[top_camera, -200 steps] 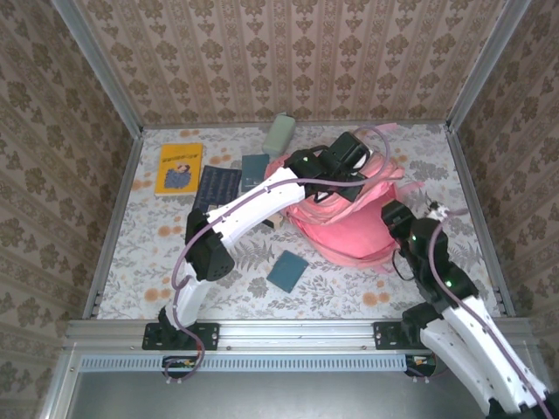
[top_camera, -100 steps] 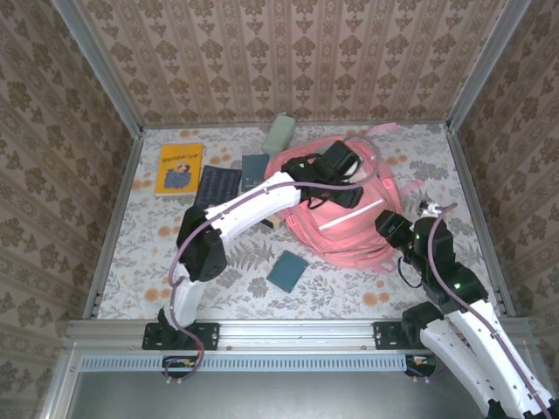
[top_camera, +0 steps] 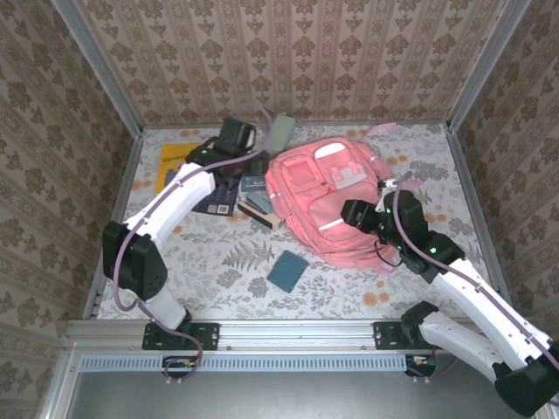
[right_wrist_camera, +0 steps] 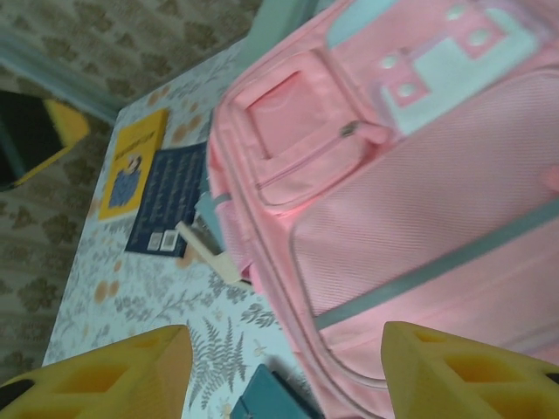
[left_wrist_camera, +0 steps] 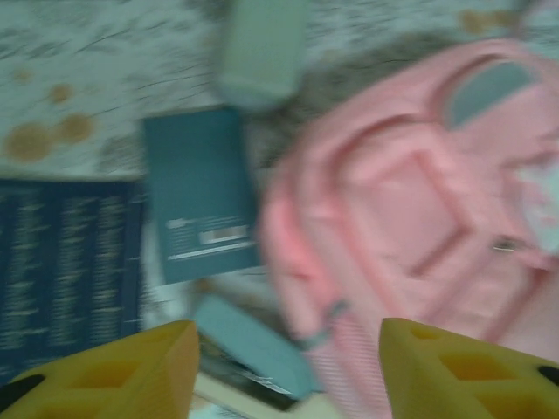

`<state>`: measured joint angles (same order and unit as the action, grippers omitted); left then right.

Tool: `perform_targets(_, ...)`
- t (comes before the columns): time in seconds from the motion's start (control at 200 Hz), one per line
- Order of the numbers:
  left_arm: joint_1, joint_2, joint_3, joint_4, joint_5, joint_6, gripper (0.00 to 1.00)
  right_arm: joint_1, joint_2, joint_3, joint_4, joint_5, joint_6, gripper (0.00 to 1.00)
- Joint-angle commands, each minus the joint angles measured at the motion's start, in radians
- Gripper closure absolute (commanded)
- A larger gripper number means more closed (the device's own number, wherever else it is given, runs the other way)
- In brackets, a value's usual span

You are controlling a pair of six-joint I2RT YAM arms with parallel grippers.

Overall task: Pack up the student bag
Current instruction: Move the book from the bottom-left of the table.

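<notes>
The student bag [top_camera: 336, 196] is a big pink backpack lying flat, front pockets up, right of centre; it also appears in the left wrist view [left_wrist_camera: 410, 218] and the right wrist view [right_wrist_camera: 419, 192]. My left gripper [top_camera: 243, 150] hovers at the back left over the books beside the bag. Its yellow fingers [left_wrist_camera: 113, 367] stand apart, so this left gripper [left_wrist_camera: 284, 375] is open and empty. My right gripper [top_camera: 354, 214] hangs over the bag's lower front pocket. In the right wrist view the same gripper [right_wrist_camera: 284, 375] is open with nothing between its fingers.
A teal book [left_wrist_camera: 201, 205], a dark blue book [top_camera: 214, 196] and a yellow book [right_wrist_camera: 131, 166] lie left of the bag. A pale green case [top_camera: 279, 133] sits at the back. A grey-blue item on a cream slab [top_camera: 260, 209] touches the bag's left side. A small teal notebook [top_camera: 286, 271] lies in front.
My left gripper opened, let go of the bag's top and swung left over the books. The bag dropped flat. My right arm moved left over the bag.
</notes>
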<state>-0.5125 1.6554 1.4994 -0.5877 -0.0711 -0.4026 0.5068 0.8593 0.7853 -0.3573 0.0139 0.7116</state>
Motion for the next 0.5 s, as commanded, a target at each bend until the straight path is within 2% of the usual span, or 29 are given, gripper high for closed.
perform_targets(0.0, 0.124, 0.017, -0.074, 0.037, 0.05, -0.009, 0.51, 0.064, 0.057, 0.072, 0.056, 0.014, -0.049, 0.4)
perform_targets(0.145, 0.251, 0.118, -0.067, 0.058, 0.12, -0.011, 0.63, 0.12, 0.149, 0.14, 0.053, -0.002, -0.058, 0.36)
perform_targets(0.27, 0.31, 0.228, -0.012, 0.043, 0.144, 0.006, 0.74, 0.168, 0.21, 0.185, 0.056, -0.006, -0.077, 0.33)
perform_targets(0.31, 0.322, 0.265, 0.006, 0.035, 0.151, 0.01, 0.77, 0.181, 0.229, 0.196, 0.055, -0.008, -0.081, 0.26)
perform_targets(0.38, 0.346, 0.326, 0.031, 0.018, 0.177, 0.003, 0.91, 0.196, 0.262, 0.214, 0.054, -0.02, -0.087, 0.22)
perform_targets(0.445, 0.358, 0.362, 0.037, 0.01, 0.19, 0.0, 0.94, 0.21, 0.29, 0.23, 0.052, -0.026, -0.088, 0.16)
perform_targets(0.49, 0.36, 0.37, 0.027, 0.007, 0.17, -0.003, 0.95, 0.219, 0.306, 0.239, 0.054, -0.032, -0.091, 0.02)
